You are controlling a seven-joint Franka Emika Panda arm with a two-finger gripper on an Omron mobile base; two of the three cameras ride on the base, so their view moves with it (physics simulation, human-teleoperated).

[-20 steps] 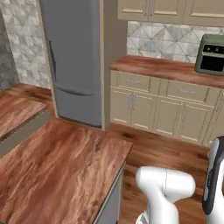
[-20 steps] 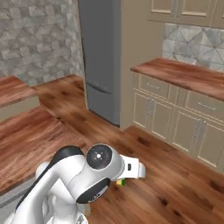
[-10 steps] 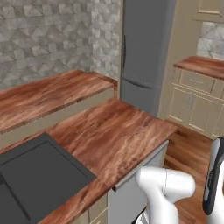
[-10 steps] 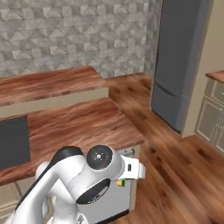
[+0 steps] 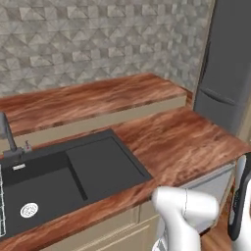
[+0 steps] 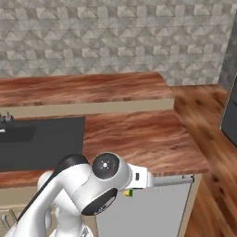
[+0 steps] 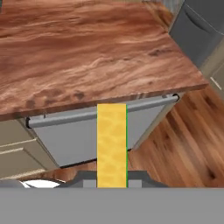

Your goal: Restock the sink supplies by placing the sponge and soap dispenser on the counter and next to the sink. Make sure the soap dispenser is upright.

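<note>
- Sponge point(image 7: 111, 142): yellow rectangular block with a green edge, standing up between the jaws of the gripper point(image 7: 111, 177), which is closed tight on it, below counter height in front of a grey appliance front point(image 7: 87, 135).
- Change: the base has swung from the fridge and beige cabinets round to the reddish-brown wood-grain counter point(image 5: 181, 142) and black single-basin sink point(image 5: 63, 181); judged, placing beside the sink comes next.
- Soap dispenser: not located.
- Markings: no legible writing.
</note>
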